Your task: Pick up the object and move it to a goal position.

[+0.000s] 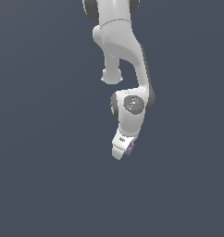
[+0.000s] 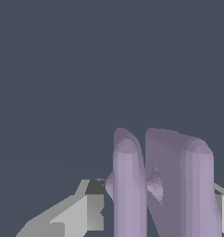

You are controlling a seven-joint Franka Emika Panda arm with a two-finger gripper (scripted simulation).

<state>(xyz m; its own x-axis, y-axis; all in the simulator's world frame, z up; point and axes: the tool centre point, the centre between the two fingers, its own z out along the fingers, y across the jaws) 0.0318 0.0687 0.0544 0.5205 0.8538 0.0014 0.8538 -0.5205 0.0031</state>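
We see the jaws closed on the object, a pale purple piece held between the two grey fingers. In the wrist view it fills the foreground: two tall rounded ridges with a deep groove between them, smooth and matte, with a small faceted knot where the ridges meet. Its lower part is cut off by the picture's edge, so we cannot make out its whole shape. One finger shows as a pale grey angular block with a darker pad; the other is only a thin sliver behind the far ridge.

In the exterior view the object is a tiny purple speck peeking out beside the white gripper, mostly hidden by it. The fingers there are too small to separate. Above, the glossy white arm curves down from the top edge, where its upper part is cut off. Everything hangs before a plain dark blue-grey ground; we cannot tell whether it is a worktop.
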